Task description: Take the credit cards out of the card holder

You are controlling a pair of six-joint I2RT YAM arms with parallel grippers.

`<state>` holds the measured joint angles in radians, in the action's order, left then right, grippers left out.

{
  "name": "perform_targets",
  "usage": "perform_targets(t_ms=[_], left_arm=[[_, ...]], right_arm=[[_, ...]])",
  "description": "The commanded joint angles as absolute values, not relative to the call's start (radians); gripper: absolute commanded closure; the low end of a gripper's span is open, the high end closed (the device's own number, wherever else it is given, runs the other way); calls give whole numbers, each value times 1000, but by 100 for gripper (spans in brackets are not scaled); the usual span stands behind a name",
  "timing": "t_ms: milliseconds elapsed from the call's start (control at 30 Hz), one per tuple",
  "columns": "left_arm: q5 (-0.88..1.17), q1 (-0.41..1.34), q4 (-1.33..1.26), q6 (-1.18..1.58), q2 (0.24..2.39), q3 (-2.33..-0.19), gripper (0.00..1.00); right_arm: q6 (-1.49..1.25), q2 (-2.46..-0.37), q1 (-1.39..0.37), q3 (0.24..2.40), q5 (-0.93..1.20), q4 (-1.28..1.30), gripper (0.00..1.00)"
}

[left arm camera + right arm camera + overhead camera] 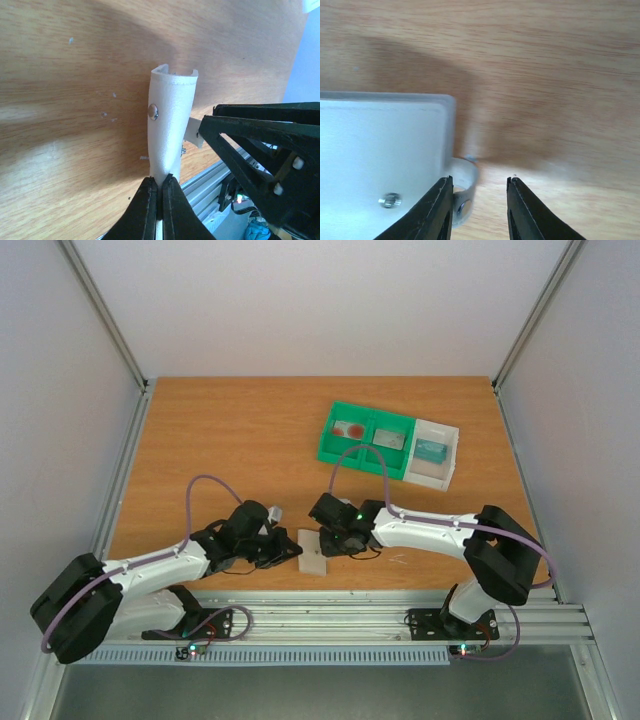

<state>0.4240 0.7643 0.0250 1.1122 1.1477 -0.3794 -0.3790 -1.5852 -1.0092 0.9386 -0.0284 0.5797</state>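
We read no text, brand or number in any view. Markings on the small flat cards [349,428] in the green two-compartment plastic bin [330,453] and the white tray [428,477] near the table's far right corner are too small to tell. The pale opaque, leather-like card holder [170,125] at the near edge shows only a plain metal stud [154,112].

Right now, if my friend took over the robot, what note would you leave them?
Left tool: shut on the edge of the flat, pale opaque, leather-like card holder, near the wooden table's front edge.
Right tool: open, fingers either side of the holder's small tab.
Done: the red-marked card and greyish card are in the green two-compartment bin, one each. The teal card is in the white tray.
Left: probably just letting go. I see no card in the holder.
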Motion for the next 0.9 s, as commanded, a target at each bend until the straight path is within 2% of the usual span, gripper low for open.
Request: perform_targets(t_ms=[0,133,333,667,800,867], left_arm=[[403,765,-5,1120,1107,-384,100],[398,766,31,1115,1088,-378,100],[375,766,59,1106,1080,-368,100],[372,765,56,1090,1093,-361,100],[373,765,57,1088,1095,-360,100],[375,765,56,1088,1095,-359,100]], right_arm=[[-389,-1533,-1006,919,-147,697,70],[-415,-1515,-1006,908,-178,723,71],[-409,-1459,-1008,877,-15,587,67],[-394,-1525,-1008,877,112,474,51],[-383,-1577,-1008,898,113,471,50],[-380,-1592,-1008,906,81,493,53]])
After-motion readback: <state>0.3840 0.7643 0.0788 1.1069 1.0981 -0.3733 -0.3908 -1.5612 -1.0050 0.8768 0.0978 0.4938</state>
